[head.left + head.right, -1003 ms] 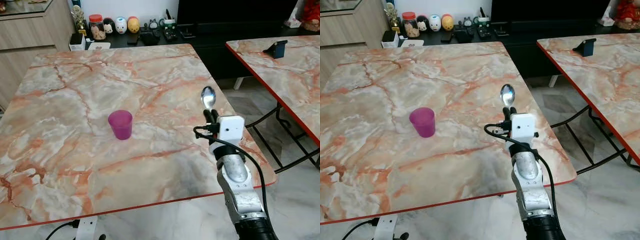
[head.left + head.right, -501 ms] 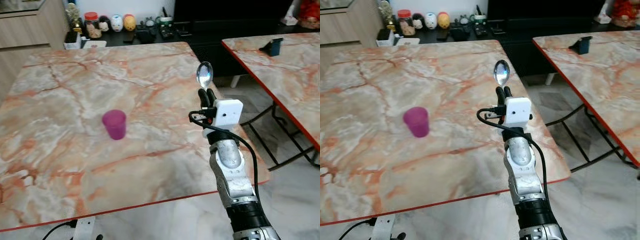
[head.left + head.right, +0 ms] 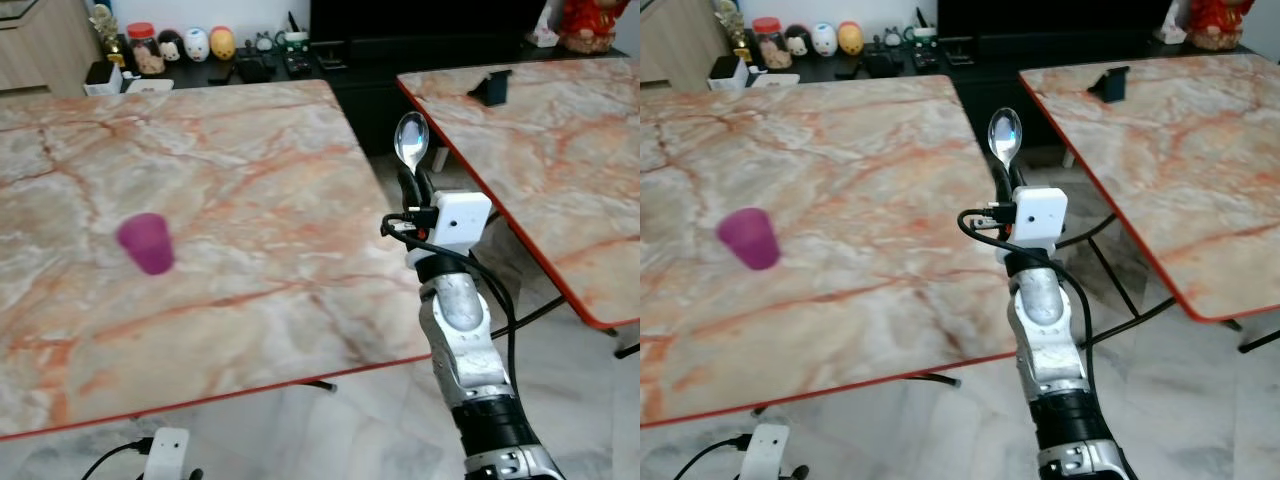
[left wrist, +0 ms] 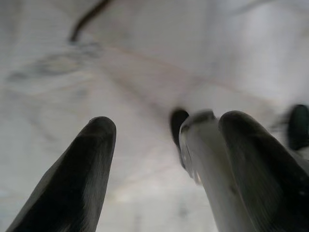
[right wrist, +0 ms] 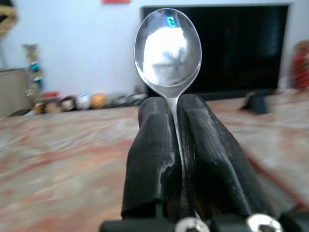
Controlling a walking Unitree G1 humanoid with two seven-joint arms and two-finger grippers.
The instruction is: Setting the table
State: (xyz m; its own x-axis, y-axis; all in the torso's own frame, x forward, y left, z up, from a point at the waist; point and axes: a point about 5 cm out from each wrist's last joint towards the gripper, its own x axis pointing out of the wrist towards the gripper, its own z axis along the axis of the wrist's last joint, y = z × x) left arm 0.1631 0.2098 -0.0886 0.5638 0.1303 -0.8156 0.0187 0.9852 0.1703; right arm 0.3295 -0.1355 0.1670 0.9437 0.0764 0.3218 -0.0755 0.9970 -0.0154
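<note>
Your right gripper [image 3: 409,188] is clamped on a metal spoon [image 3: 410,141], the two black fingers [image 5: 154,159] pressed together around the handle with the bowl standing upright above the fingertips; the gripper is raised over the near right edge of the marble table [image 3: 250,170], and the spoon bowl shows against the gap between that table and a second marble table [image 3: 540,150] to its right; a purple cup [image 3: 146,243] stands upright on the marble table, well apart from the spoon, toward the table's left side; past the table's far edge a row of small figurines and a jar [image 3: 143,48] sits on a dark cabinet. Your left gripper [image 4: 159,145] hangs over pale marbled floor with its fingers [image 4: 82,169] spread apart; a pale blurred shape lies against the inner side of one finger, and you cannot tell from the left wrist view what it is.
</note>
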